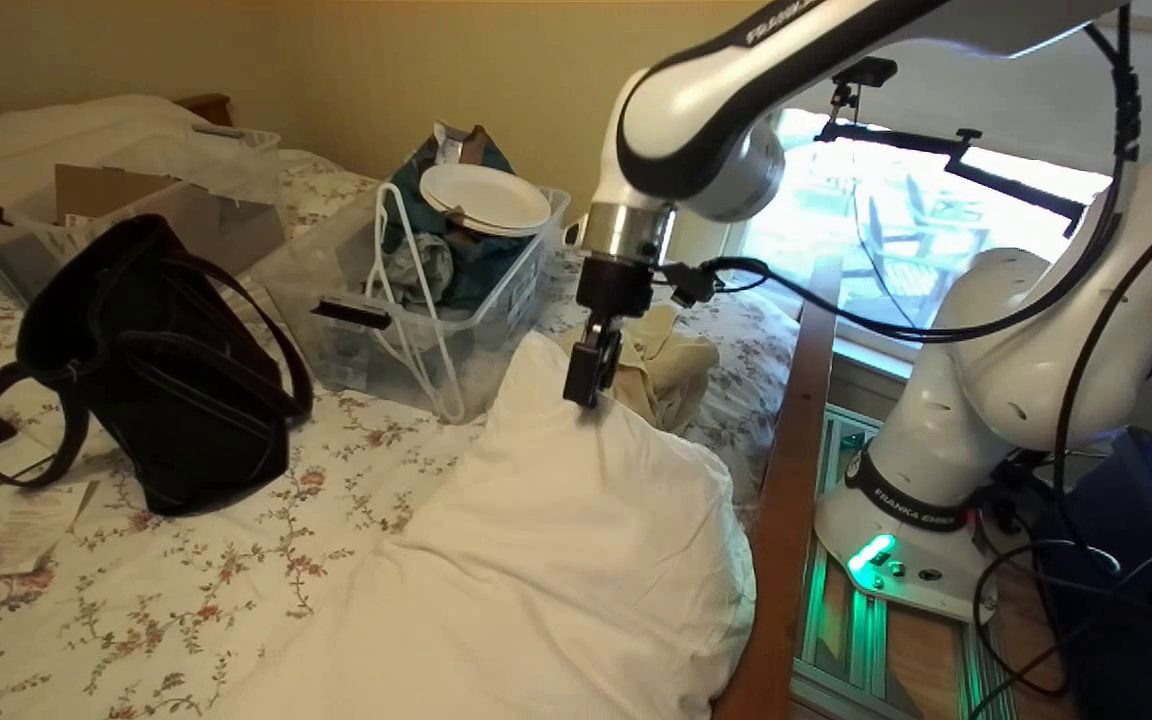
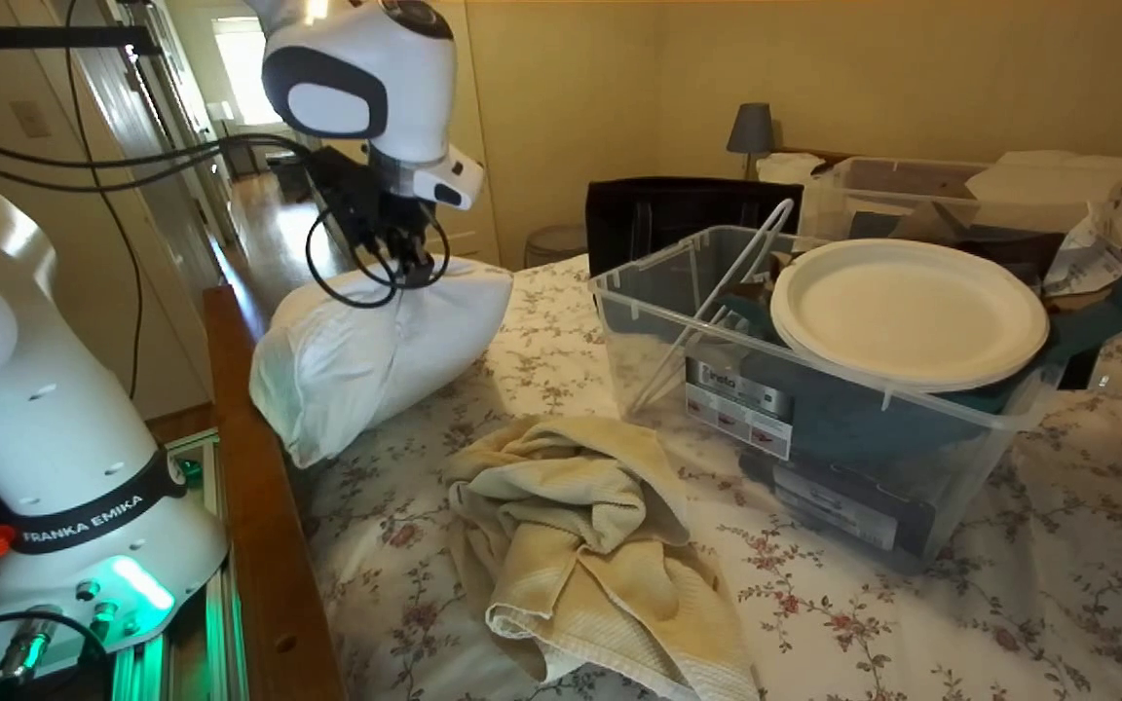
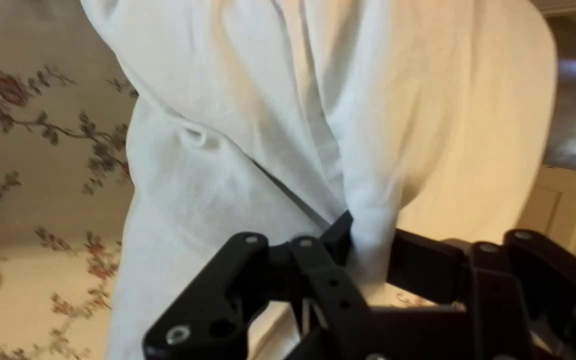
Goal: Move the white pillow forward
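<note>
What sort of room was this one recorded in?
Probably a bedroom in a home: the floral bedding, the white pillow and, in the background, a grey lamp all point that way.

The gripper [image 2: 415, 276] touches the top of the white pillow [image 2: 381, 358]; a rumpled tan towel [image 2: 595, 545] lies near the clear plastic bin [image 2: 848, 417]

White-and-black jointed Panda arm [image 1: 686, 110] arches up & over; silver-ringed wrist [image 1: 628, 232] points down. Black two-finger Robotiq gripper [image 3: 372, 240] hangs approx. vert., fingers [image 3: 423, 262] clamped w/ only a narrow gap betw. them.
</note>
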### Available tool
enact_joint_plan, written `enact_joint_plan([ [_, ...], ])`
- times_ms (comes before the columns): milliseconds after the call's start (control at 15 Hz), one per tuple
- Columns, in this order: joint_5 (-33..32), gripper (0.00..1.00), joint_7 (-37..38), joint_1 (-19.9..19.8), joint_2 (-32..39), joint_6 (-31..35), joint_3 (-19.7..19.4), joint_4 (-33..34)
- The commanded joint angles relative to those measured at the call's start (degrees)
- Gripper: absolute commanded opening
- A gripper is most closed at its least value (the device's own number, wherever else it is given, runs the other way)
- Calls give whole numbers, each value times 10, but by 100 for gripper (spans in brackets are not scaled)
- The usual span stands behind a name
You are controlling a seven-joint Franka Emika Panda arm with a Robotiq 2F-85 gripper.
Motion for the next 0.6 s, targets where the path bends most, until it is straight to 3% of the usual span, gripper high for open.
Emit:
enact_joint_plan([
  [0,-51,3,81,9,132,73,12,26],
  [267,-171,3,219,25,164,71,30,71],
  [533,-255,2,304,41,164,34,44,116],
])
